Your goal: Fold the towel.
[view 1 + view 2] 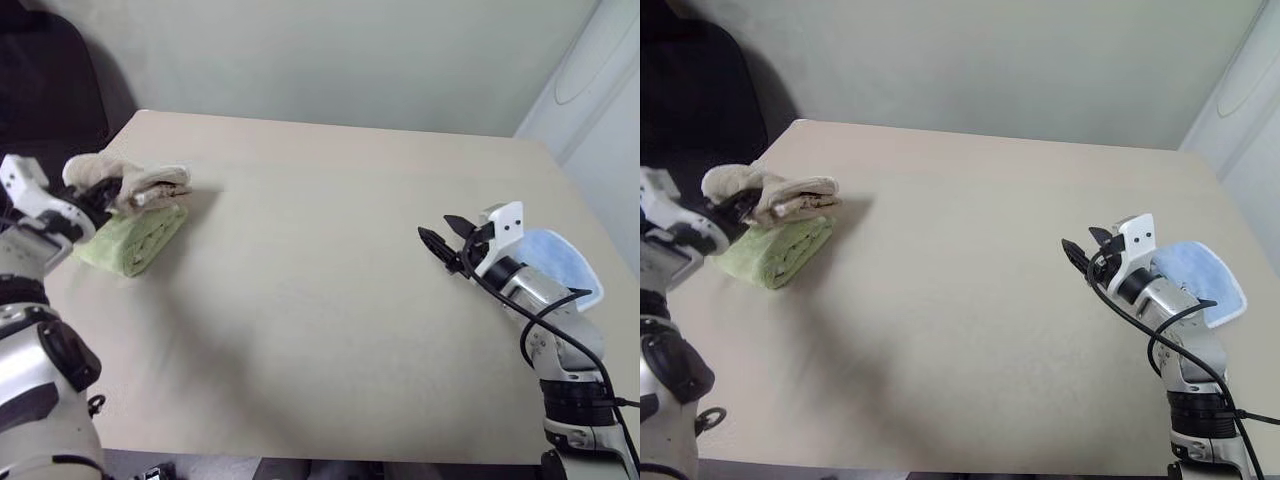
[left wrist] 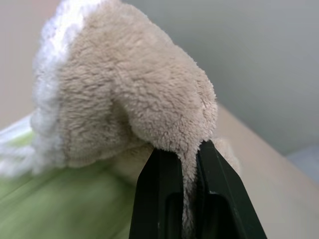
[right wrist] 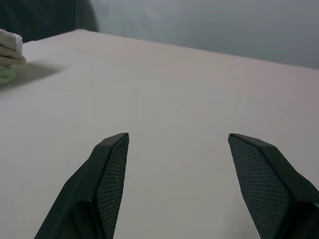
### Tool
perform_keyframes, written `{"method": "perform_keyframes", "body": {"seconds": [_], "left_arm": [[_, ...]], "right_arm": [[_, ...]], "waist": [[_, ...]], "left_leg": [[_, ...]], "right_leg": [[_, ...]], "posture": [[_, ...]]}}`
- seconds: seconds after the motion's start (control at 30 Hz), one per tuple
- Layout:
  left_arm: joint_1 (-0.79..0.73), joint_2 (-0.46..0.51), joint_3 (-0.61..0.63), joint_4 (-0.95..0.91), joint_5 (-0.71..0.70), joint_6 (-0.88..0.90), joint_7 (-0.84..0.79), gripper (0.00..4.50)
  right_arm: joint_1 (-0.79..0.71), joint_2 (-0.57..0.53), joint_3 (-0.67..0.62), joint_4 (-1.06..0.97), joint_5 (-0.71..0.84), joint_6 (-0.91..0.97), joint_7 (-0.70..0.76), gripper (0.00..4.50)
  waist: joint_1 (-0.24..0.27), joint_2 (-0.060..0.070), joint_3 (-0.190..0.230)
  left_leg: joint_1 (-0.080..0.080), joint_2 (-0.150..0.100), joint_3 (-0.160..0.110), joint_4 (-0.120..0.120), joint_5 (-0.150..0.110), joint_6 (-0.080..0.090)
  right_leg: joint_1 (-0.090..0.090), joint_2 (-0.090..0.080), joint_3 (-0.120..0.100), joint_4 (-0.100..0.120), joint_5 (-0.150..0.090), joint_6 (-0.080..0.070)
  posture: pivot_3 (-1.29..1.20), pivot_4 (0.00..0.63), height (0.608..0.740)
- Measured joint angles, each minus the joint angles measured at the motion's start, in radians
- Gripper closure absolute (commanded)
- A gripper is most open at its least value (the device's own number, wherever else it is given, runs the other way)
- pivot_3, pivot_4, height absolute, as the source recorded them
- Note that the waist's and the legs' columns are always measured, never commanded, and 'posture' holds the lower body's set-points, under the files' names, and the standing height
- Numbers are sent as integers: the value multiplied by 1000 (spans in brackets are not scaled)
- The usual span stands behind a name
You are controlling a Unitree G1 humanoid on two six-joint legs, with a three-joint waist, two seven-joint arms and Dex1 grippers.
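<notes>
Beige towel [image 1: 128, 183]: bunched at the worktop's [image 1: 330, 330] far left, above a light green folded cloth [image 1: 135, 240].
Left pincer [image 2: 189, 164]: clamped on a towel fold; the wrist view shows pile squeezed between the black fingers.
Right pincer [image 3: 177, 174]: jaws apart over bare worktop.
Light blue cloth [image 1: 560, 258]: far right, behind that arm.

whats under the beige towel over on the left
A folded light green cloth lies under the towel, near the table's left edge. The left gripper is shut on the towel. The towel covers the cloth's top, so how much contact remains cannot be seen.
</notes>
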Motion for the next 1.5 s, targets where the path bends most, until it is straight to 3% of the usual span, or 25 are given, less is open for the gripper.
{"method": "perform_keyframes", "body": {"seconds": [0.1, 0.2, 0.53, 0.93, 1.17, 1.33, 1.5], "left_arm": [[79, 9, 1, 17, 19, -29, 10, 4488], [134, -2, 7, 43, 21, -37, 24, 3620], [159, -32, 42, -1, -13, -32, -26, 31], [337, -9, 141, -101, -68, -32, -61, 31], [478, 36, 292, -160, -123, -91, -61, 31], [575, 27, 361, -443, -210, -87, -104, 31], [731, -84, 298, -816, -231, -45, -107, 31]], "right_arm": [[-4, -2, -2, -2, 0, 3, 0, 1154], [-20, -2, 0, 4, -1, 4, 0, 1154], [-60, -2, 27, 33, -17, 4, 16, 1154], [-59, 2, 27, 32, -16, 7, 17, 1154], [-81, 3, 28, 58, -17, 2, 25, 1154], [-131, -22, 24, 121, -17, -7, 61, 1154], [-160, -30, 33, 163, -16, -22, 115, 1154]], "waist": [[5, 0, 0], [10, 0, 0], [15, -1, 0], [8, -1, -1], [8, -2, -1], [15, -4, -3], [14, -3, -4]], "left_leg": [[1, -1, 0, 0, -2, 4], [0, -2, -1, 1, -2, 5], [0, -2, -2, 1, 1, -1], [0, -1, -1, 0, -1, 1], [-1, 0, -2, 0, -4, 0], [-2, -2, -3, 1, -10, -10], [-1, -3, -2, 1, -10, -10]], "right_leg": [[1, -1, 0, 0, 0, 0], [1, -1, 0, 1, 0, -1], [0, -1, -1, 1, 1, -1], [0, 0, -1, 1, 1, -1], [-2, 1, -1, 2, 0, -2], [-2, 0, 0, 3, -1, -5], [-2, -1, 0, 3, -2, -6]], "posture": [[0, 150, 740], [0, 150, 740], [0, 150, 740], [0, 150, 740], [0, 150, 740], [0, 150, 740], [0, 150, 740]]}}
